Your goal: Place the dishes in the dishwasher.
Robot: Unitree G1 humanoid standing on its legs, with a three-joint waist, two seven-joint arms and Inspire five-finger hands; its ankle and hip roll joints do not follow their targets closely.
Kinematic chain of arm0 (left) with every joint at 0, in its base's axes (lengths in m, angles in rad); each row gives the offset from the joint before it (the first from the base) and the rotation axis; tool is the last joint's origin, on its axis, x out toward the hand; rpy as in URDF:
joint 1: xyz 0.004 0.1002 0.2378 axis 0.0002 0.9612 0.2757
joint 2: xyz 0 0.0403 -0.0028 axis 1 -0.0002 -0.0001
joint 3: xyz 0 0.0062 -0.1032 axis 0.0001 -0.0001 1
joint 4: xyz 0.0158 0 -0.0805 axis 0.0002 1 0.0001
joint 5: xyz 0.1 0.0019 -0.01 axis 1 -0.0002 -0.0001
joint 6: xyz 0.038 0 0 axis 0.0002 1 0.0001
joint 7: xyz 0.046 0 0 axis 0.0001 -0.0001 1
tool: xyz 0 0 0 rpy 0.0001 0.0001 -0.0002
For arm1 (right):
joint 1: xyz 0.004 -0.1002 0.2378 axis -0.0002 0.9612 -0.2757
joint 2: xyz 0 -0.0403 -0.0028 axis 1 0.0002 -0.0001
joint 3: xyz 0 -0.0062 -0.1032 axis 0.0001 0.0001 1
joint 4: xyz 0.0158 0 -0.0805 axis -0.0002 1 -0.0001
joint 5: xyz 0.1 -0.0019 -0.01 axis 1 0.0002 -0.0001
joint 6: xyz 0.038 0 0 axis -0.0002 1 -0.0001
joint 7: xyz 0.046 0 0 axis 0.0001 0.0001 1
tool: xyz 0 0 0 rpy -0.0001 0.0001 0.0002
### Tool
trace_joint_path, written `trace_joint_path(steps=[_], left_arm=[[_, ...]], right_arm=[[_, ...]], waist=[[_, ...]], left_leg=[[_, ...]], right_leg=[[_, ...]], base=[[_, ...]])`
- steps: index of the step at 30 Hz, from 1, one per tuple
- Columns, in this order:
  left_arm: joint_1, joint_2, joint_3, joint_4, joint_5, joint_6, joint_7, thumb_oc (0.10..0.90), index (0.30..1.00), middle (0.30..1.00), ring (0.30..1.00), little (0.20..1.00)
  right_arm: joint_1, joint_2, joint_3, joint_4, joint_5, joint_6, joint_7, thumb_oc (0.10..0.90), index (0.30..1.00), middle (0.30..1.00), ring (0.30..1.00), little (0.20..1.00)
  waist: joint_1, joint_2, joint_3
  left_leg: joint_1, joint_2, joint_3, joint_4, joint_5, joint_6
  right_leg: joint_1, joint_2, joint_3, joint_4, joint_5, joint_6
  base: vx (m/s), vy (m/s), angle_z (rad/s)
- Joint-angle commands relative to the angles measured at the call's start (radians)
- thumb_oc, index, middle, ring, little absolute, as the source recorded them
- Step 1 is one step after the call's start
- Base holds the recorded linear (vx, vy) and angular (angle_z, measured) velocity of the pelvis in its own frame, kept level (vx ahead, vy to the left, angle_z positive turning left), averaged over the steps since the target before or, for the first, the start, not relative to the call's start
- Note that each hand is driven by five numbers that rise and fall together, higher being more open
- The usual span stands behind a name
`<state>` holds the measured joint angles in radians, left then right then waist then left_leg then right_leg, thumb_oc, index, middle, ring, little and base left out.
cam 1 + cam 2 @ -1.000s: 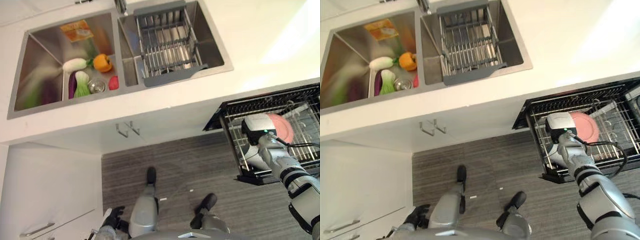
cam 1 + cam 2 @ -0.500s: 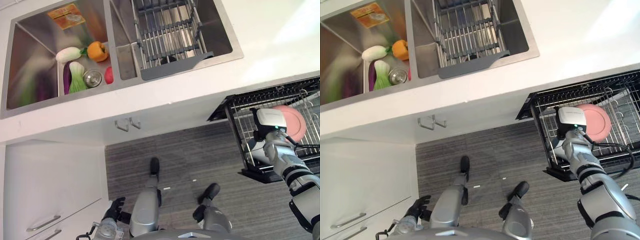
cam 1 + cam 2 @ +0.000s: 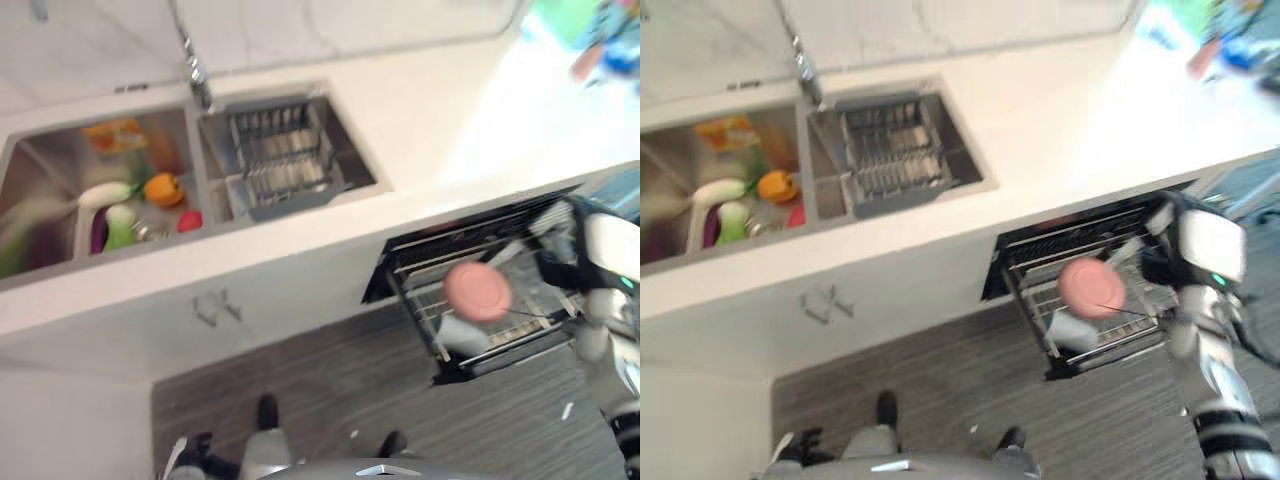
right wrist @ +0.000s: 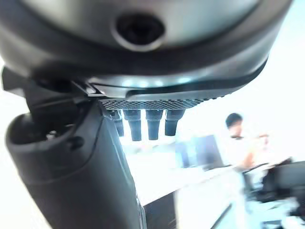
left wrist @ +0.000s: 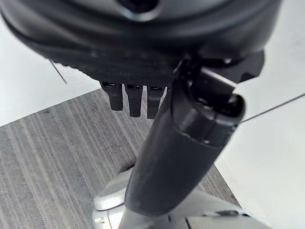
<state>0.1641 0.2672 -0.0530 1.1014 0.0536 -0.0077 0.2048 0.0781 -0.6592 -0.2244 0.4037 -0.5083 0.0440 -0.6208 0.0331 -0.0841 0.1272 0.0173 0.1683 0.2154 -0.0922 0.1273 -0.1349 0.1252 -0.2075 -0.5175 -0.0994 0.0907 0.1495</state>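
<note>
A pink plate (image 3: 478, 290) stands on edge in the pulled-out dishwasher rack (image 3: 420, 262), below the counter at the right. A pale cup (image 3: 462, 335) lies in the rack just in front of it. My right hand (image 3: 1157, 265) hovers over the rack to the right of the plate, apart from it. In the right wrist view its fingers (image 4: 143, 124) are straight and hold nothing. My left hand (image 3: 190, 450) hangs low by my side over the floor, its fingers (image 5: 133, 100) relaxed and empty.
A double sink (image 3: 60, 150) is set in the white counter. Its left basin holds vegetables (image 3: 160, 188), and its right basin holds a grey drying rack (image 3: 278, 160). White cabinet doors (image 3: 210, 305) stand under the sink. Grey striped floor (image 3: 300, 380) lies before me.
The whole picture has swung, so the camera has moved. My right hand has let go of the pink plate and drawn off to the right; the plate now stands alone in the rack.
</note>
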Motion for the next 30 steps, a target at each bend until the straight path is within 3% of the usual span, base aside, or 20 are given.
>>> trace_joint_path(steps=[1, 2, 6, 11, 14, 16, 18, 20, 22, 30], left_arm=[[-0.042, -0.035, -0.045, 0.042, 0.035, -0.003, 0.027, 0.800, 0.900, 0.900, 0.900, 0.900], [-0.028, -0.045, -0.046, 0.030, 0.038, -0.005, 0.019, 0.800, 0.900, 0.900, 0.900, 0.900], [-0.023, -0.054, -0.051, 0.027, 0.036, -0.008, 0.005, 0.800, 0.900, 0.900, 0.900, 0.900], [-0.019, -0.059, -0.060, 0.033, 0.025, -0.003, 0.002, 0.800, 0.900, 0.900, 0.900, 0.900], [-0.021, -0.054, -0.066, 0.032, 0.014, -0.008, 0.010, 0.800, 0.900, 0.900, 0.900, 0.900], [-0.024, -0.042, -0.079, 0.027, -0.008, -0.018, 0.022, 0.800, 0.900, 0.900, 0.900, 0.900], [-0.026, -0.041, -0.085, 0.020, -0.029, -0.026, 0.034, 0.800, 0.900, 0.900, 0.900, 0.900], [-0.022, -0.040, -0.094, 0.020, -0.051, -0.031, 0.041, 0.800, 0.900, 0.900, 0.900, 0.900], [-0.024, -0.031, -0.097, 0.022, -0.085, -0.042, 0.055, 0.800, 0.900, 0.900, 0.900, 0.900], [-0.031, -0.009, -0.144, 0.013, -0.113, -0.060, 0.060, 0.800, 0.900, 0.900, 0.900, 0.900]], right_arm=[[-0.032, -0.076, 0.001, 0.073, 0.060, 0.035, -0.050, 0.635, 0.653, 0.653, 0.653, 0.653], [0.016, -0.025, -0.023, 0.158, 0.100, 0.033, -0.046, 0.400, 0.300, 0.300, 0.300, 0.300], [0.037, 0.011, 0.009, 0.248, 0.097, 0.031, -0.032, 0.400, 0.300, 0.300, 0.300, 0.300], [-0.018, 0.079, 0.133, 0.304, 0.139, 0.005, 0.012, 0.400, 0.300, 0.300, 0.300, 0.300], [-0.080, 0.079, 0.224, 0.327, 0.125, -0.006, 0.034, 0.400, 0.300, 0.300, 0.300, 0.300], [-0.190, 0.062, 0.354, 0.358, 0.098, -0.013, 0.065, 0.400, 0.300, 0.300, 0.300, 0.300], [-0.255, 0.056, 0.399, 0.386, 0.105, -0.014, 0.066, 0.400, 0.300, 0.300, 0.300, 0.300], [-0.338, 0.039, 0.442, 0.402, 0.104, -0.013, 0.066, 0.400, 0.300, 0.300, 0.300, 0.300], [-0.472, -0.037, 0.498, 0.426, 0.067, -0.003, 0.056, 0.400, 0.300, 0.300, 0.300, 0.300], [-0.715, -0.190, 0.573, 0.531, 0.099, -0.010, 0.030, 0.400, 0.300, 0.300, 0.300, 0.300]], waist=[[0.005, 0.091, 0.013], [-0.008, 0.091, 0.007], [-0.021, 0.091, 0.012], [-0.018, 0.094, 0.036], [-0.001, 0.101, 0.062], [0.031, 0.116, 0.108], [0.049, 0.130, 0.134], [0.082, 0.149, 0.155], [0.128, 0.173, 0.187], [0.186, 0.198, 0.221]], left_leg=[[0.068, 0.021, 0.015, 0.019, -0.142, 0.010], [0.074, 0.024, 0.023, 0.016, -0.141, 0.010], [0.073, 0.027, 0.030, 0.011, -0.135, 0.008], [0.048, 0.035, 0.016, 0.006, -0.118, 0.001], [0.025, 0.035, 0.002, 0.007, -0.107, -0.002], [-0.022, 0.033, -0.032, 0.012, -0.087, -0.007], [-0.052, 0.030, -0.058, 0.015, -0.073, -0.009], [-0.074, 0.031, -0.092, 0.016, -0.076, -0.019], [-0.124, 0.030, -0.130, 0.016, -0.051, -0.029], [-0.221, 0.023, -0.190, 0.011, -0.010, -0.044]], right_leg=[[-0.051, -0.024, 0.033, 0.019, -0.064, 0.029], [-0.050, -0.018, 0.034, 0.018, -0.064, 0.028], [-0.051, -0.011, 0.035, 0.018, -0.062, 0.026], [-0.067, -0.007, 0.029, 0.016, -0.060, 0.025], [-0.079, -0.006, 0.022, 0.017, -0.059, 0.024], [-0.102, -0.008, 0.002, 0.018, -0.056, 0.022], [-0.115, -0.011, -0.013, 0.018, -0.055, 0.022], [-0.120, -0.010, -0.016, 0.019, -0.072, 0.029], [-0.132, -0.018, -0.056, 0.021, -0.069, 0.030], [-0.174, -0.034, -0.118, 0.023, -0.051, 0.042]], base=[[0.03, -0.028, -0.45], [0.03, -0.023, -0.43], [0.01, -0.021, -0.13], [-0.02, -0.029, -0.10], [-0.09, -0.018, 0.08], [-0.15, -0.030, 0.23], [-0.11, -0.027, 0.39], [-0.03, -0.058, 0.67], [-0.06, -0.064, 0.73], [-0.04, -0.014, 0.37]])
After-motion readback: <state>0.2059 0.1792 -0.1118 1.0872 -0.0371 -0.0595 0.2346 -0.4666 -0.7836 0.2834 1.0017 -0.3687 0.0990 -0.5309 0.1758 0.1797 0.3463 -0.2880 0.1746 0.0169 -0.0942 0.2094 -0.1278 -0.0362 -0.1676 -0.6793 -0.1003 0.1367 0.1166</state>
